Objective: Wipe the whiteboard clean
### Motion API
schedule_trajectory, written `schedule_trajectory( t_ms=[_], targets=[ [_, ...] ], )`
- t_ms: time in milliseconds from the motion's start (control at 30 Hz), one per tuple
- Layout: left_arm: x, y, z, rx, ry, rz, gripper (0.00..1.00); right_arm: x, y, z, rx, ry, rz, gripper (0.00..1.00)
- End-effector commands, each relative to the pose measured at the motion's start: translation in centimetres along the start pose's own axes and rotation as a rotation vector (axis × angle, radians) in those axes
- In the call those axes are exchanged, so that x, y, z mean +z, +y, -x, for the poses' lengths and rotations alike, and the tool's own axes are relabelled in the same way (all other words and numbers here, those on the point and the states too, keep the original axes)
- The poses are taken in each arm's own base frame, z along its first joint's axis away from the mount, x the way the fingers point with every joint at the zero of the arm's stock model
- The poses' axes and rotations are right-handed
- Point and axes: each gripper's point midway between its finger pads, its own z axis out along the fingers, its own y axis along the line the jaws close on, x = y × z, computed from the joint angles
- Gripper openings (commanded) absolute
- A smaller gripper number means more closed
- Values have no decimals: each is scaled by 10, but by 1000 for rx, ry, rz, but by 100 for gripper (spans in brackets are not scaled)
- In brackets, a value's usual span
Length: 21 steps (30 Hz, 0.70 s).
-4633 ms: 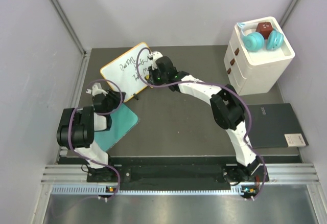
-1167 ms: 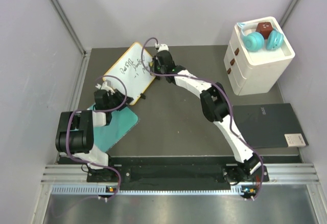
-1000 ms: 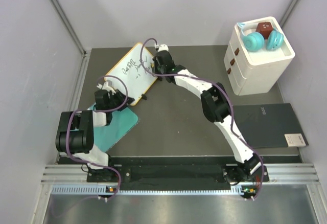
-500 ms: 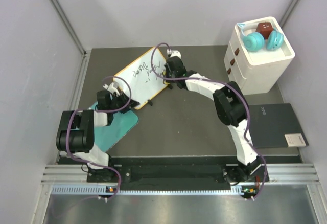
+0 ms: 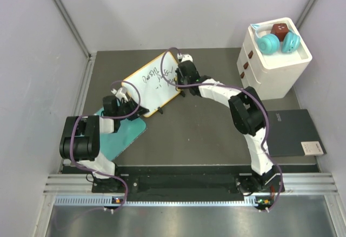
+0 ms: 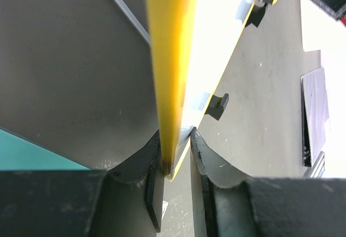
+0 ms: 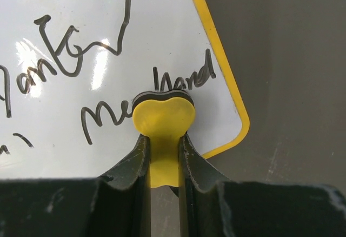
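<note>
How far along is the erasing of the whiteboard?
Done: the left gripper clamps an edge of the yellow-rimmed white whiteboard; the right gripper holds a small yellow eraser. In hand: eraser against the board. Left: the black handwriting; nothing looks wiped.

The whiteboard point(image 5: 151, 83) sits slantwise at the far left of the table point(image 5: 200, 123), black handwriting across its face (too small to read); the left gripper point(image 5: 128, 109) meets its near-left rim, beside the teal mat point(image 5: 127, 134); the right gripper point(image 5: 180, 77) rests on the board's right end; a white drawer unit point(image 5: 270, 74) at far right carries teal headphones point(image 5: 277, 43); a dark notebook point(image 5: 289, 134) lies just in front of it.
</note>
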Motion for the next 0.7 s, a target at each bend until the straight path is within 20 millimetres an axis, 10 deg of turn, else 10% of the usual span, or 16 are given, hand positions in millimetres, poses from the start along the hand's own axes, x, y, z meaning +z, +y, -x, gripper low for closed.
schedule_trajectory(
  t_ms=[0,267,667],
  targets=[
    [-5,17,1,29,-10,120,0,9,-1,12,-54,0,-1,0],
    [-2,4,-2,127,-2,125,0,6,57,21,-129,-53,132,0],
    [2,3,-11,156,18,119,0,-13,170,-23,-238,-50,365,0]
  ],
)
